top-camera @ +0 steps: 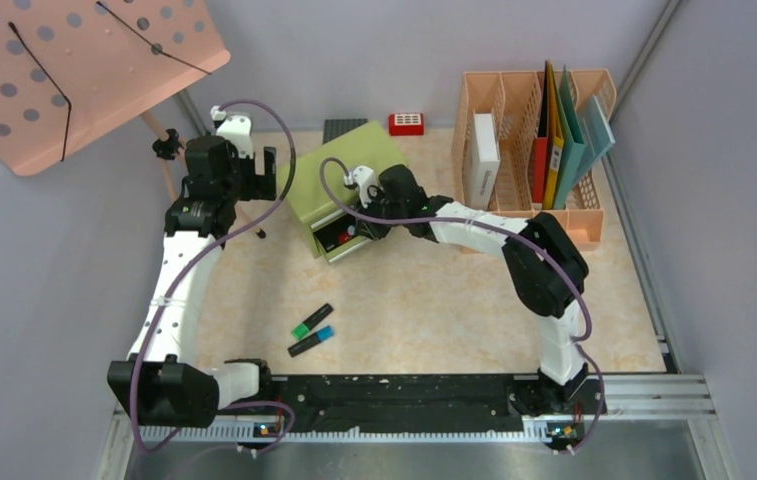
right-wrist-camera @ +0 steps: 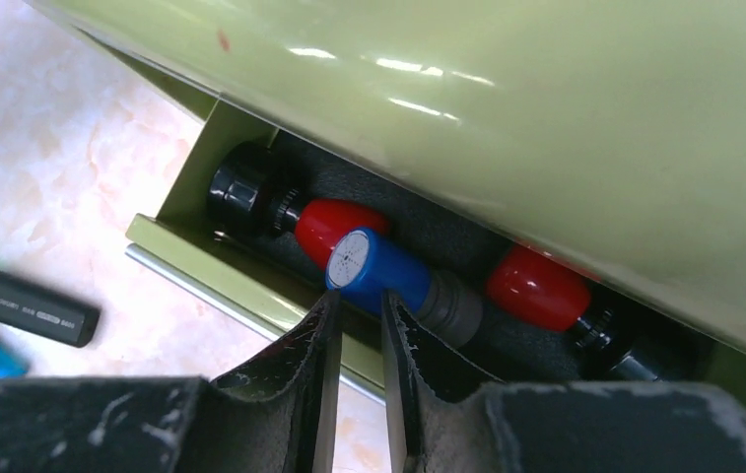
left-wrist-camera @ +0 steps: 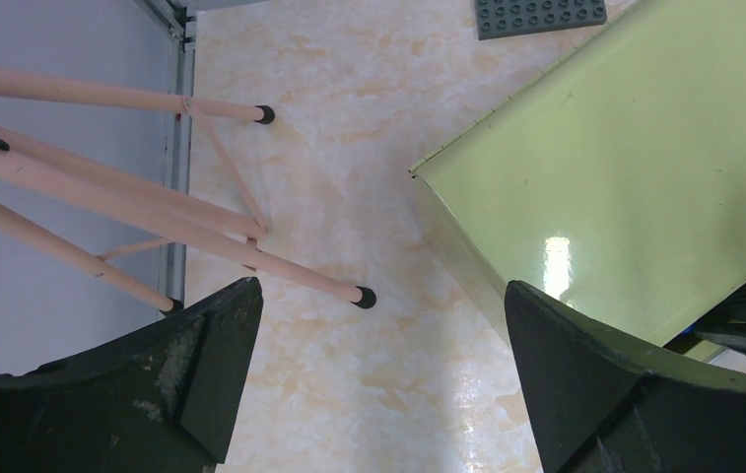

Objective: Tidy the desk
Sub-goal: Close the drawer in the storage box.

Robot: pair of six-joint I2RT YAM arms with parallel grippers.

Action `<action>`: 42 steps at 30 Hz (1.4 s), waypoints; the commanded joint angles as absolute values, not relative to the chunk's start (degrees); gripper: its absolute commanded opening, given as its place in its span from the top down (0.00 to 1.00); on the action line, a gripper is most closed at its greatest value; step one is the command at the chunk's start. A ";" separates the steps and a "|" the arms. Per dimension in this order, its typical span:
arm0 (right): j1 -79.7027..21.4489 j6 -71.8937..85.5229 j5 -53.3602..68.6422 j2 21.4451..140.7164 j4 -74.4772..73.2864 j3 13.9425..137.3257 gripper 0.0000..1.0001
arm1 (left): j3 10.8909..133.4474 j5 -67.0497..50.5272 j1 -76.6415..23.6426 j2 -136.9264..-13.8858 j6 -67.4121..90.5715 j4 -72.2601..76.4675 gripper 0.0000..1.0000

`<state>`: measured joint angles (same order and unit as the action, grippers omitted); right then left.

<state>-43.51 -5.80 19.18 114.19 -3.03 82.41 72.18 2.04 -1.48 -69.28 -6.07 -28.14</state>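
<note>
The desk is a beige marble-patterned top. On it stands a green drawer cabinet with its lower drawer pulled open. My right gripper is at the drawer's front edge, shut and empty, just in front of a thick blue cylinder that tilts over two red-handled, black-ended objects lying in the drawer. My left gripper is open and empty above bare desk, left of the cabinet. A green-capped marker and a blue-capped marker lie on the desk in front.
A peach perforated board on a stand has legs close to my left gripper. A peach file organizer with folders stands at the back right. A red block and a grey studded plate lie behind the cabinet.
</note>
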 commanded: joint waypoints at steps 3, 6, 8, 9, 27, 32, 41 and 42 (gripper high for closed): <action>-43.94 -4.95 17.16 116.10 -1.86 86.89 0.80 | 72.49 2.28 -1.06 -68.10 -5.67 -24.77 0.01; -44.01 -4.54 17.41 116.76 -2.10 87.73 0.80 | 72.39 2.11 -1.08 -67.99 -5.84 -24.80 0.01; -44.24 -4.19 18.13 117.17 -2.25 88.24 0.81 | 72.31 2.11 -1.07 -67.92 -5.96 -24.72 0.01; -44.40 -4.09 18.53 117.42 -2.51 88.51 0.81 | 72.20 2.07 -1.11 -67.94 -5.96 -24.66 0.01; -44.13 -4.93 19.04 107.93 -5.66 86.20 0.79 | 73.56 1.15 -1.10 -69.63 -6.19 -24.61 0.01; -44.03 -7.64 20.53 103.64 -8.79 82.77 0.78 | 76.77 -1.97 -1.12 -73.40 -4.26 -24.46 0.01; -43.23 -14.70 19.58 97.52 -6.76 69.79 0.76 | 80.62 -7.55 -1.09 -82.67 3.73 -18.84 0.01; -43.00 -15.35 19.86 97.27 -6.96 68.92 0.76 | 81.39 -8.14 -1.18 -84.10 4.36 -18.18 0.01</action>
<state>-43.94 -10.96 19.11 100.12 -7.07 72.27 77.69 -4.19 -1.30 -80.88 -0.54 -24.25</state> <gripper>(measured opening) 0.237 0.989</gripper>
